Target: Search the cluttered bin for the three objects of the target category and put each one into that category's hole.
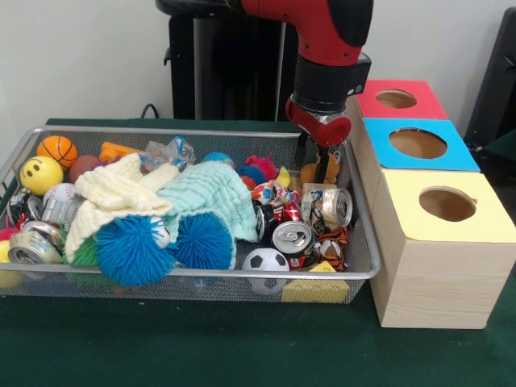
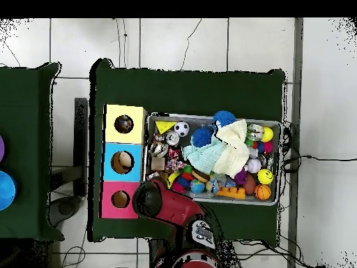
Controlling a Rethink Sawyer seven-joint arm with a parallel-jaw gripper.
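Listing contents at this moment, with progress judged from how things lie.

Silver wire-mesh bin (image 1: pixel 359 266) on the green-covered table (image 1: pixel 201 347): still heavily stocked. Holds crushed drink cans (image 1: pixel 292 236), a cream knitted cloth (image 1: pixel 113 193), a mint-green knitted cloth (image 1: pixel 214 197), two blue spiky rubber balls (image 1: pixel 129 250), a small black-and-white football (image 1: pixel 266 262), a yellow smiley ball (image 1: pixel 40 174), an orange mini basketball (image 1: pixel 57 150) and assorted small toys.

Three wooden boxes just beside the bin, each with a round hole: yellow-topped box (image 1: pixel 476 222), blue-topped box (image 1: pixel 379 149), red-topped box (image 1: pixel 423 105). The overhead view shows something pale inside the holes, too small to identify.

Red and black arm's gripper (image 1: pixel 318 157): lowered into the bin's far corner nearest the boxes, among orange and yellow toys; its jaws are wide apart; whether they hold anything cannot be told.

Target category: not evident from the scene. Progress: apparently searching or picking; most sorting appears left.
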